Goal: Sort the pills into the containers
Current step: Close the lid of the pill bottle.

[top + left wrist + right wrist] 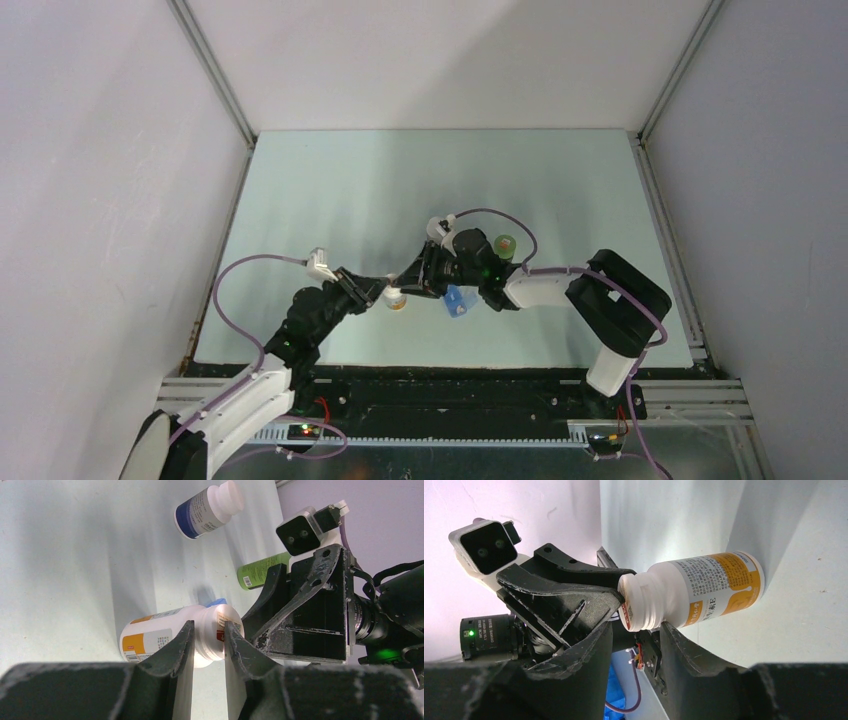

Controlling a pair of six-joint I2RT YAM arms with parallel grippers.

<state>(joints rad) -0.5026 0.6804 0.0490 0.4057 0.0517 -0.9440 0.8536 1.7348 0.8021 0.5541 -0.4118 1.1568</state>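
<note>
Left fingers (180, 650) are pinched on the neck of a white bottle (150, 640) with an orange label, holding it sideways, low over the surface (330, 200) or resting on it, which cannot be told; the right fingers (689, 652) stand spread on either side of the bottle's mouth end, one close against its underside and the other apart from it, so they do not look clamped on anything; whether a cap sits on that mouth is hard to tell from these views. No pills show anywhere, so they are presumably inside the bottle; the blue pill box (458, 300) lies on the surface just beside the bottle's mouth and below the right fingers, its compartments too small to make out; a green bottle (257, 571) and a blue-labelled bottle (200, 512) sit farther off, untouched. The step in hand looks like opening the bottle, one arm steadying it while the other works the top; nothing seems to have reached the box. If the cap is on, the next move calls for the right fingers to close squarely on it and twist while the left fingers hold firm; if it is off, the mouth must be tipped gently over one compartment, so that few pills spill.
</note>
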